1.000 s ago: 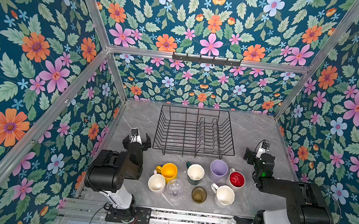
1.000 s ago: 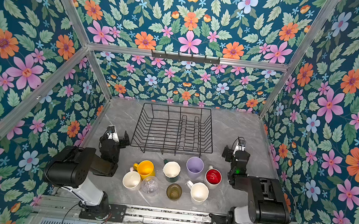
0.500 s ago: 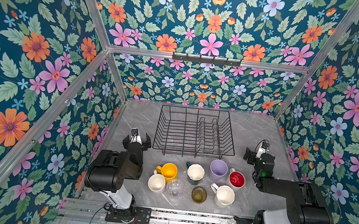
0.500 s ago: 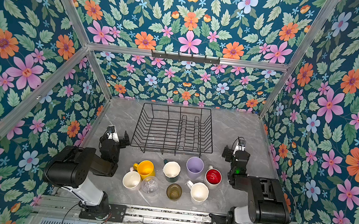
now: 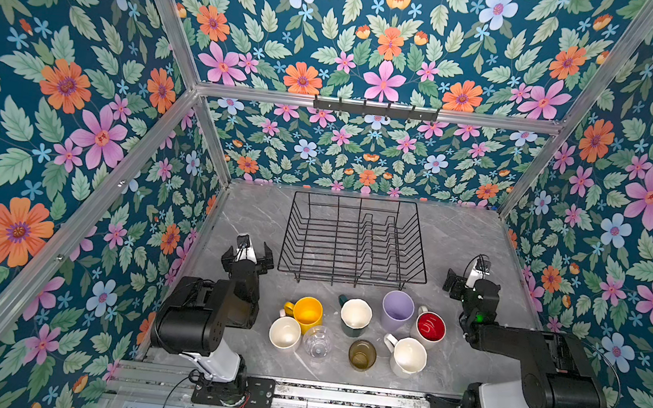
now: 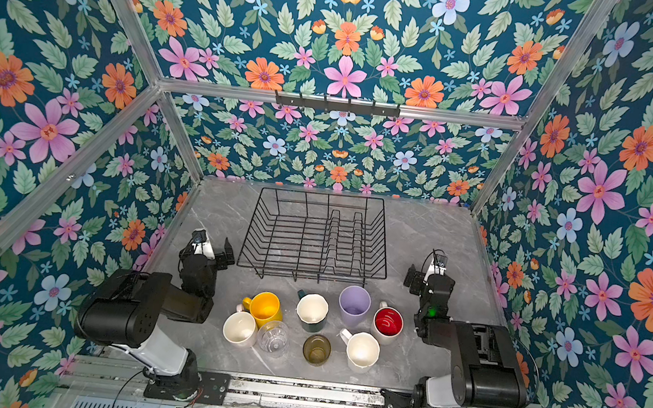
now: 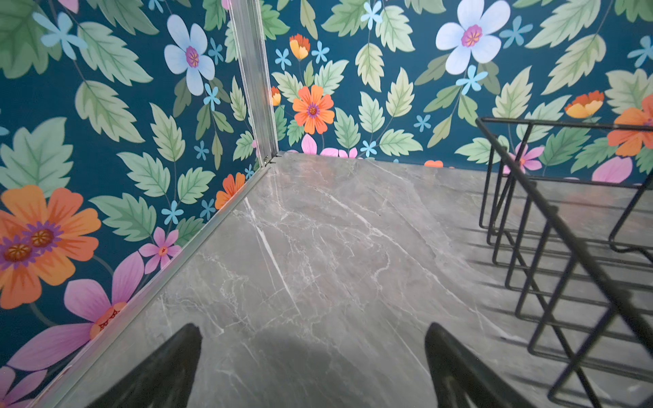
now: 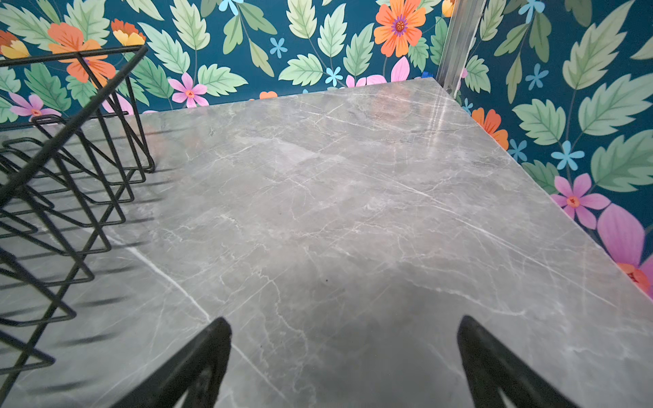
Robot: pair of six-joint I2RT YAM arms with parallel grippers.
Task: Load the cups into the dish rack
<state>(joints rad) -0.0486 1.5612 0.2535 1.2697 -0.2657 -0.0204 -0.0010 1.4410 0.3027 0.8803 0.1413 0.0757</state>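
Left gripper [image 7: 312, 335] and right gripper [image 8: 344, 328] hang spread wide and empty, flanking the empty dish rack [image 5: 311, 245]. Eight cups [image 5: 408, 356] stand clustered just before it, from lilac tumbler [image 5: 397, 310] and yellow mug [image 5: 306, 313] down to clear glass [image 5: 319, 340]: likely rigid, slick, breakable, best pinched across a rim wall. Only top views show them; wrist views catch just rack wire and marble tabletop [image 7: 318, 247].
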